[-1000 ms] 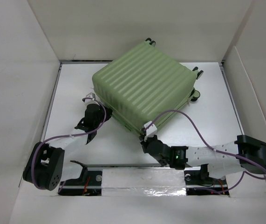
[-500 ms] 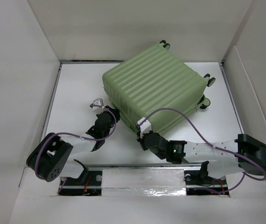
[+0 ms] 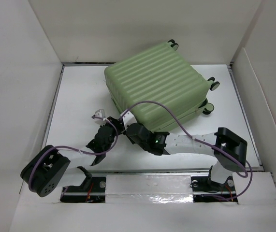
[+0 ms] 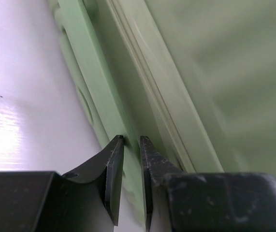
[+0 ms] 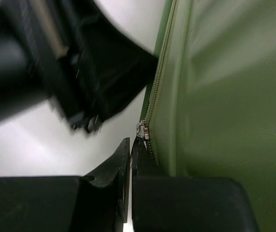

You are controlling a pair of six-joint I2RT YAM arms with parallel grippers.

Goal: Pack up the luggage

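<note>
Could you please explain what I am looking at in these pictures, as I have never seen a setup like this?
These are two robot arms bolted at the near edge of a white table. The wide picture is taken from above and behind them, with the left arm on the left and the right arm on the right. The other two pictures come from a camera on each wrist. A closed light-green suitcase lies on the table. The right fingers are shut, tips at the zipper pull; whether they pinch it is unclear. The left fingers stand slightly apart at a green strip on the suitcase's side.
</note>
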